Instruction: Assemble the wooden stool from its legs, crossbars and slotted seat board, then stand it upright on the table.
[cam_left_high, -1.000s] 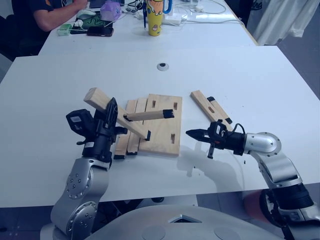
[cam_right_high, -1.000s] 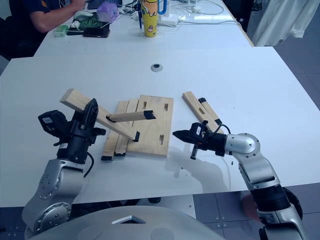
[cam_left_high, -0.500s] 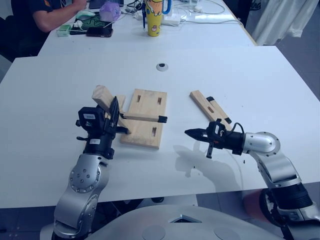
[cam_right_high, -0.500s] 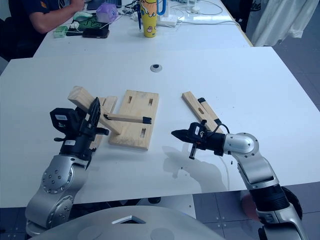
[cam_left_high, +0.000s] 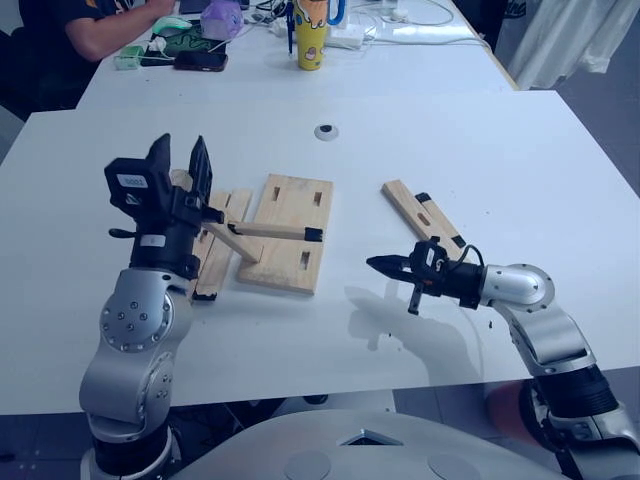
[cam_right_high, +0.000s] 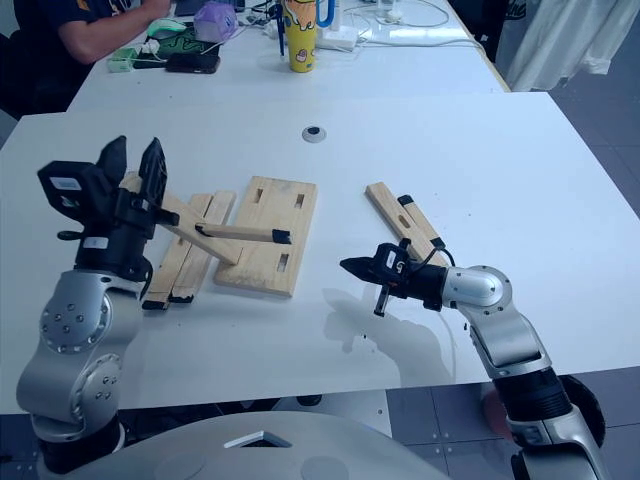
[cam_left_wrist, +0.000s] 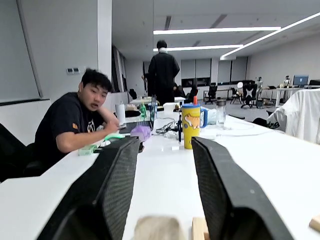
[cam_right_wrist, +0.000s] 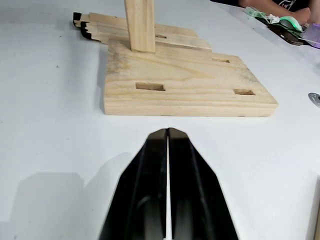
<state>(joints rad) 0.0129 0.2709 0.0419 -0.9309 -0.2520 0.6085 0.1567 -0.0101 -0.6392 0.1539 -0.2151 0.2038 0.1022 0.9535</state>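
The slotted seat board lies flat mid-table. Over its left side slants a leg with a black-tipped crossbar joined to it. The leg's upper end sits low between the fingers of my left gripper, which stands open with its tips pointing forward. Two more legs lie side by side left of the board. Two wooden pieces lie to the right. My right gripper is shut and empty, just above the table, pointing at the board's right edge.
A round grommet sits in the table behind the board. On the far table stand a yellow cup and clutter, with a person seated there. Bare tabletop stretches right and toward the front edge.
The board and the flat legs slid left. My left gripper rose, moved back left and opened off the leg. The right arm barely moved.
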